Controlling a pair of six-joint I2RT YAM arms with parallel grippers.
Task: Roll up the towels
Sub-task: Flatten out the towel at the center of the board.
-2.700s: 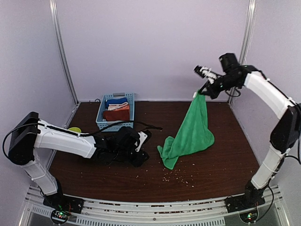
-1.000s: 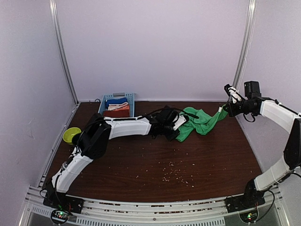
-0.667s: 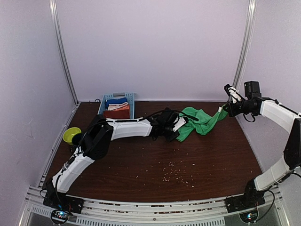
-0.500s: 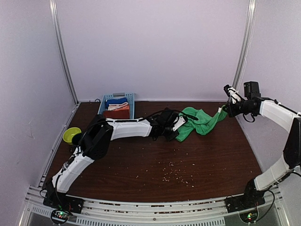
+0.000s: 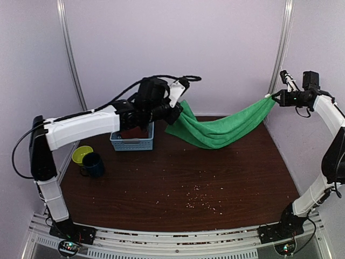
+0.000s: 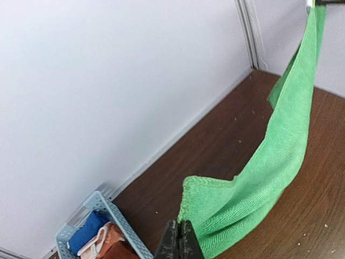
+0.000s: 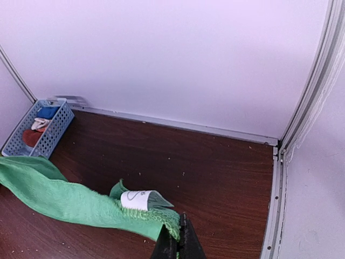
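The green towel [image 5: 221, 131] is held stretched in the air above the surface [image 5: 178, 183], long axis left to right, one end pinched by the left gripper [image 5: 179, 108], the other by the right gripper [image 5: 274, 97].

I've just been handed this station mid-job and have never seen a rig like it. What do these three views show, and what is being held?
Two white robot arms are bolted at the near edge of a brown table. Each ends in a two-finger gripper. The wide picture looks down from above and behind them. The other two come from a camera on each wrist, looking along that arm's own fingers. Both grippers are shut. The left gripper pinches one end of the green towel and the right gripper pinches the other, so it sags between them. At the back left, a blue basket holds more cloths, including a rust towel. A yellow-green bowl and a dark mug sit on the left, and crumbs lie near the middle.
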